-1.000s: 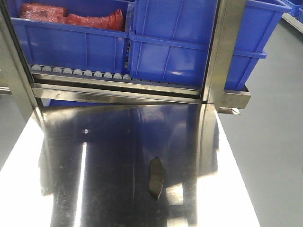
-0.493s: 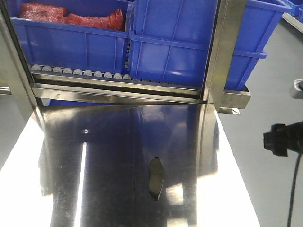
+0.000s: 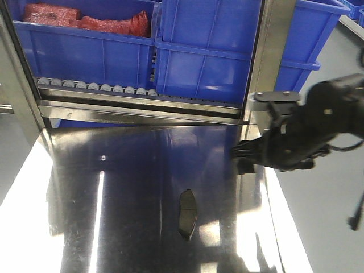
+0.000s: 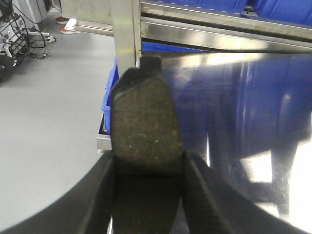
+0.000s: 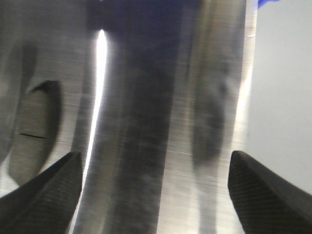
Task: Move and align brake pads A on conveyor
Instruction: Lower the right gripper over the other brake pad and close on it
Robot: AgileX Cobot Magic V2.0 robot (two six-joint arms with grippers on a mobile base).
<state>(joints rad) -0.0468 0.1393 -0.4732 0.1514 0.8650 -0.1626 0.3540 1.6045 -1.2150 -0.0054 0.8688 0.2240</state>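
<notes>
I see the desk (image 3: 131, 187) as brushed steel with a mirror gloss, the bins (image 3: 210, 57) as smooth, shiny blue plastic, the brake pad (image 4: 146, 122) in my left hand (image 4: 148, 168) as matt, gritty and speckled, and the fingers (image 5: 263, 190) of my right hand (image 5: 153, 160) as finely cross-hatched matt black.

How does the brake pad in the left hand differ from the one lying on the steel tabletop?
The held brake pad is clamped at one end by the left hand, up off the surface. The loose brake pad lies flat on the steel tabletop, untouched. The loose brake pad shows a thin groove across its middle, and the held brake pad's visible part shows one too. Both are dark, oblong and slightly curved.
</notes>
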